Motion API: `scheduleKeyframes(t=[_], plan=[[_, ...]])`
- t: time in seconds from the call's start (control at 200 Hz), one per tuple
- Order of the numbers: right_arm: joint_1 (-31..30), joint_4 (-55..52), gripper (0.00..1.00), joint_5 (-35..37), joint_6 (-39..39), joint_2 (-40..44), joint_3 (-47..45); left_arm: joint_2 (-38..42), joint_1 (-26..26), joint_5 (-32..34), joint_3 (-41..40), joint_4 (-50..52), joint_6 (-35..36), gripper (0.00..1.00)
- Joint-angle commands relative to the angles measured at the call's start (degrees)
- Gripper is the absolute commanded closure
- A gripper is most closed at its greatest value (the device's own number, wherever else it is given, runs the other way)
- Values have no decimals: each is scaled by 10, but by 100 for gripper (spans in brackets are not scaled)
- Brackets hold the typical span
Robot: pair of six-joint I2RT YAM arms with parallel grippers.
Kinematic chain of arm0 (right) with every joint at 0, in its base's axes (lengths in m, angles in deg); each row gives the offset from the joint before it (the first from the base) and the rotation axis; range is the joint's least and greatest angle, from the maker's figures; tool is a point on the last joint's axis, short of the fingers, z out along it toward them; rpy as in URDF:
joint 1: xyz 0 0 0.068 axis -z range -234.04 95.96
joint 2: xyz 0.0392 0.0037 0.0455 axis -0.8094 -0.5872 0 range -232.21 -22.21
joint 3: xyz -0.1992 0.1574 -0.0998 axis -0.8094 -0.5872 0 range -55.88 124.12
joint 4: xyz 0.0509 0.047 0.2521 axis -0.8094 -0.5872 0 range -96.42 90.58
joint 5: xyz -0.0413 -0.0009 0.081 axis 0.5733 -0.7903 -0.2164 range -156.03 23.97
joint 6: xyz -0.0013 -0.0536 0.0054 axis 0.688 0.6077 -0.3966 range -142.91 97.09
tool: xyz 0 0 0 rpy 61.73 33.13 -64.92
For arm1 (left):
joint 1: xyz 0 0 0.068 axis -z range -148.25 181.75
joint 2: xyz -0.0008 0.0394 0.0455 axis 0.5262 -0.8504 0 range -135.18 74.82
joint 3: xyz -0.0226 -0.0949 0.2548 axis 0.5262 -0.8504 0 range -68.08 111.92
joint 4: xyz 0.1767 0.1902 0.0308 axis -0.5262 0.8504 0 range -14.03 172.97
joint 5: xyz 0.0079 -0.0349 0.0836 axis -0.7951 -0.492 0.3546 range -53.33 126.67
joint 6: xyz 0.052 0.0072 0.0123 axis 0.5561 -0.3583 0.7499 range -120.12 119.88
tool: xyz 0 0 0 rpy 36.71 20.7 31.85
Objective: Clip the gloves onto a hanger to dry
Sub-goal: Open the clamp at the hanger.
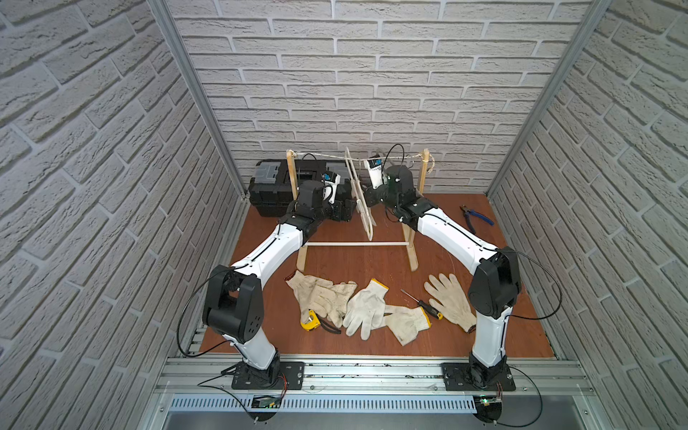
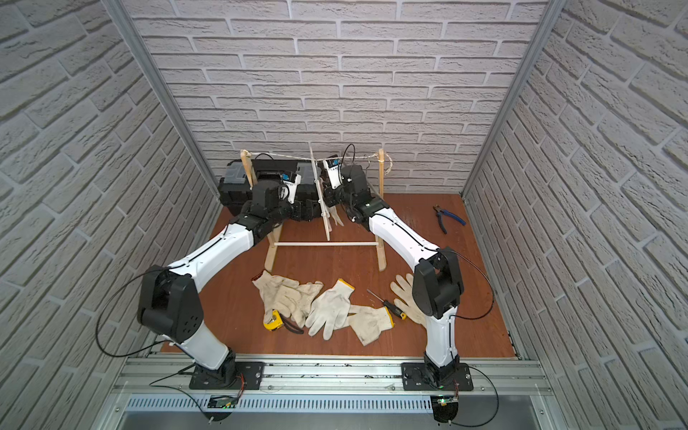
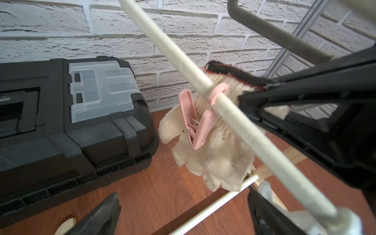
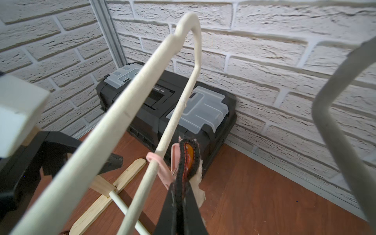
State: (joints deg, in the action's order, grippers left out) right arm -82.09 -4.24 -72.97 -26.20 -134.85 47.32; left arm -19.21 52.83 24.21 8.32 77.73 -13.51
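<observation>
Evidently pinches the dark, red-edged cuff [image 3: 234, 74] of one glove [image 3: 215, 158] flat in the shut right gripper [image 4: 180, 195], lifting it against the lower bar of the hanger [image 3: 166, 46] so the pink clip [image 3: 196, 126] on that bar can reach fabric. Holds the left gripper [image 3: 183, 215] spread wide and empty just beside, probably ready to squeeze the clip. Cannot tell whether the clip bites yet. Hangs off-white, knit and dirt-flecked below the bar, fingers drooping limp. Leaves the other gloves [image 1: 366, 309] loose on the table [image 1: 353, 268] near the front, among a tape measure [image 1: 311, 320] and a screwdriver [image 1: 424, 305], well apart from the hanger.
</observation>
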Motion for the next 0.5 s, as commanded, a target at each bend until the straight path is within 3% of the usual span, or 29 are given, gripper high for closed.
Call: scheduleKeyframes(t=[0.0,0.19,0.375,0.495], plan=[[3,22,95,-61,12,-3,18,42,-5,-7,-11,-16,25,2],[4,18,95,-105,10,-22,24,70,-27,-32,-27,-9,37,5],[4,-8,94,-148,3,-32,46,79,-62,-104,-32,-14,-18,11],[4,-9,95,-164,-2,-36,52,68,-63,-114,-11,18,-20,14]])
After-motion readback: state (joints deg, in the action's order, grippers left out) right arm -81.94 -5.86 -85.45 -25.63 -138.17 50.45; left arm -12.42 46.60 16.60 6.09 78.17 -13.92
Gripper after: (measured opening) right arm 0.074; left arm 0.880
